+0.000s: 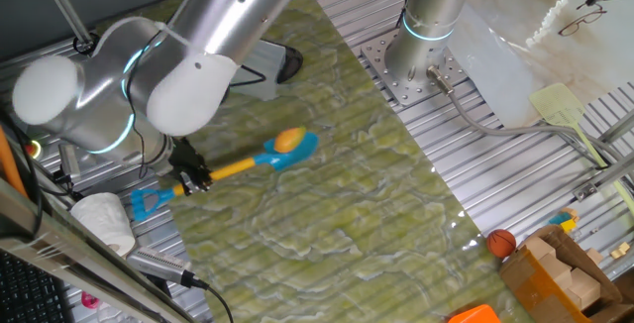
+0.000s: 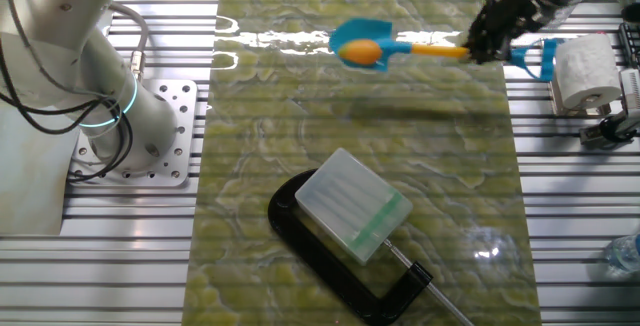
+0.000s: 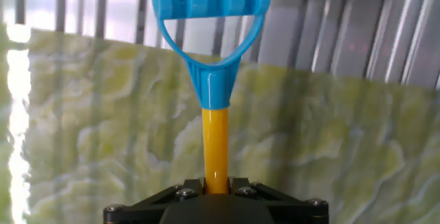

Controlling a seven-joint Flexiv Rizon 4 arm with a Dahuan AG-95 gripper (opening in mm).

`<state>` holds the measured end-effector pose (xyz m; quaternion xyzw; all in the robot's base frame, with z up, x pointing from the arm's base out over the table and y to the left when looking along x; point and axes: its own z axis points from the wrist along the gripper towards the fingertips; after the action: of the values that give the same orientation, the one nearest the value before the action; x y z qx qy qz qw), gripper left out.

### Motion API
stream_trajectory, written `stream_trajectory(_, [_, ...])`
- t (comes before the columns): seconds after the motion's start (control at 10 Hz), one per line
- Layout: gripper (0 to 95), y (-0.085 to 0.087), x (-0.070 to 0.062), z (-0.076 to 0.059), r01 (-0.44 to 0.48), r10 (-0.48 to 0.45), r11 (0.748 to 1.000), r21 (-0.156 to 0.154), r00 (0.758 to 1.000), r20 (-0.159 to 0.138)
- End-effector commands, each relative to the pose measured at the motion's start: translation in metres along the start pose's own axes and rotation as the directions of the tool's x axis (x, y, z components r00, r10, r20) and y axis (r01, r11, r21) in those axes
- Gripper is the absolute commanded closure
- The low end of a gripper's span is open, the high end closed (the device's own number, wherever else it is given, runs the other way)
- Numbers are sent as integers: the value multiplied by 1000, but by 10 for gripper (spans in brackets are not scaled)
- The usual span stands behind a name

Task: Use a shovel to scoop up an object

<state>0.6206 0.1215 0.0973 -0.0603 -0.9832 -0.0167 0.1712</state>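
Observation:
The shovel has a blue blade, a yellow shaft and a blue D-shaped end. The orange-yellow oval object lies on the blade. My gripper is shut on the yellow shaft near the D end and holds the shovel above the green mat. In the other fixed view the gripper holds the shaft, with the object on the blade. The hand view shows the shaft clamped between the jaws and the D end; blade and object are hidden there.
A black clamp holding a translucent box lies on the mat's near side. A white paper roll stands by the D end. A round orange ball, wooden blocks and a pale green spatula lie at the right.

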Motion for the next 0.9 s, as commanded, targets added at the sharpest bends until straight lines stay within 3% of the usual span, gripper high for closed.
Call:
stream_trajectory(0.1, [950, 15, 13, 5, -42, 42, 999, 0, 999, 4])
stream_trajectory(0.3, [950, 24, 19, 8, -63, 63, 998, 6, 998, 2])
stream_trajectory(0.6, [950, 42, 32, 22, -94, 93, 994, 60, 996, 13])
stream_trajectory(0.9, [950, 50, 42, 29, -78, 75, 993, 88, 996, 42])
